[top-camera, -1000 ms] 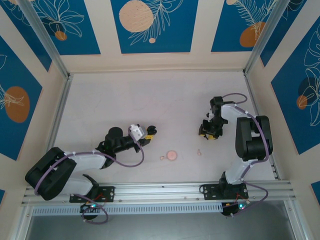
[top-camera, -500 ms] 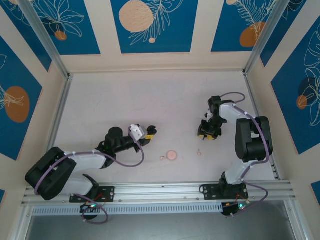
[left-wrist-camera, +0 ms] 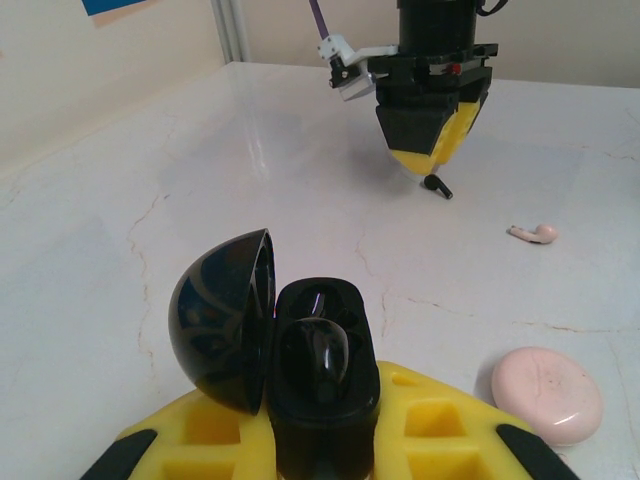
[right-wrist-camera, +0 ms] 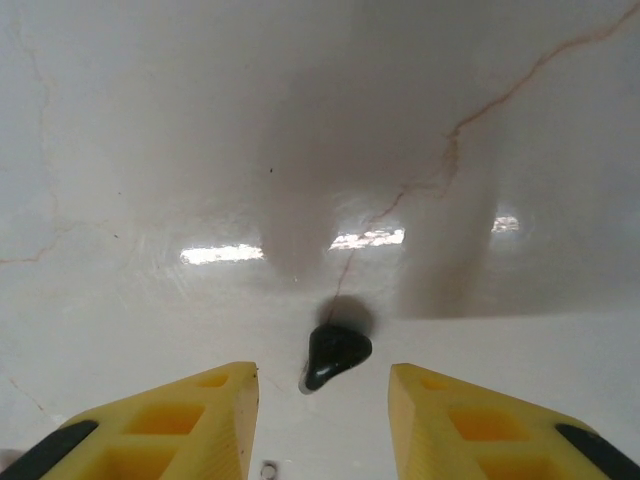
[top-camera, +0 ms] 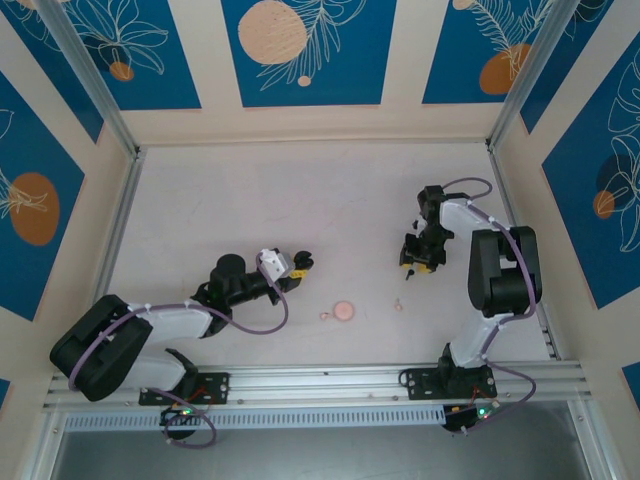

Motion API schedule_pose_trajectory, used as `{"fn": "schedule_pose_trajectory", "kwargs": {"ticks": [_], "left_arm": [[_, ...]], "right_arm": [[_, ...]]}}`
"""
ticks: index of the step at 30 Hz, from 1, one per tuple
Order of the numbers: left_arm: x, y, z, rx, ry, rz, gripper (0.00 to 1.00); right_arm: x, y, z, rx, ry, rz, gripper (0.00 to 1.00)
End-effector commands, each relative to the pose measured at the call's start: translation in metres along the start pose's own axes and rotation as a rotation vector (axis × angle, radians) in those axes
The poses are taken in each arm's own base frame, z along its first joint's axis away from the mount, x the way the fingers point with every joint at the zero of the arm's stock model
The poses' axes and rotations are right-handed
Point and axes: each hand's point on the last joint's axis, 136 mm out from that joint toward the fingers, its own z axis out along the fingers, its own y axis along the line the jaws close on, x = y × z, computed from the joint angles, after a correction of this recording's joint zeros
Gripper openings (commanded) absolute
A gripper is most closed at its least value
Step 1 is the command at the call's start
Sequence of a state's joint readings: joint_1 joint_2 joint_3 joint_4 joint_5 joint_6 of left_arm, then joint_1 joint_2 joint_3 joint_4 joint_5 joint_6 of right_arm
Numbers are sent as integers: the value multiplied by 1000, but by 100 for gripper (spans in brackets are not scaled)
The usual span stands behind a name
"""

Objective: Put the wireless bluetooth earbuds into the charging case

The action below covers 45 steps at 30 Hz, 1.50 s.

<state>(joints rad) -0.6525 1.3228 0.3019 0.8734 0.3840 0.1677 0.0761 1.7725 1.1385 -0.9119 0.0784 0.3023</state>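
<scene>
White-and-black arms [top-camera: 165, 322], purple cables [left-wrist-camera: 318, 18], yellow gripper fingers [right-wrist-camera: 190, 420] (black-tipped).

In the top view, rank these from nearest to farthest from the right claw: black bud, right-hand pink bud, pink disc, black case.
1. Black bud: on the table, right at the right claw.
2. Pink bud: a little nearer the arm bases.
3. Pink disc: further left, mid-table.
4. Black case: farthest, off to the left.

Left gripper [left-wrist-camera: 320, 415] clamped, right gripper [right-wrist-camera: 322, 400] parted, pointing down.
</scene>
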Motion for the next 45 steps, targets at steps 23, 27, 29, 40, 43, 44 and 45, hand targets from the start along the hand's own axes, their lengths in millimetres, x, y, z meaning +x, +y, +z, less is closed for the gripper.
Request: {"fn": "schedule_pose_trajectory", "kwargs": {"ticks": [23,27,29,40,43,44,45], "left_arm": [[-10,-2,1,4,-24,29,8],[-10,-2,0,3,-22,28,8],[-11,-3,-1,5,-24,30,8],[-8,-2,2,8,-21,26,8],[-9,-2,4,11,-25,25,8],[-9,-2,5,13,-27,23,8],[-10,-2,5,14,-28,24,8]], "right_arm": [[-4,0,17,-7,47,-1,29],[-4,0,18,-8,44,-3,27],[-4,0,18,-9,39,-3,26],[-7,16,6,-109,-50,-26,23],[-8,20,4,-127,-66,-28,23],[-7,20,5,-130,-67,-29,23],[-7,22,5,-138,-68,-29,23]]}}
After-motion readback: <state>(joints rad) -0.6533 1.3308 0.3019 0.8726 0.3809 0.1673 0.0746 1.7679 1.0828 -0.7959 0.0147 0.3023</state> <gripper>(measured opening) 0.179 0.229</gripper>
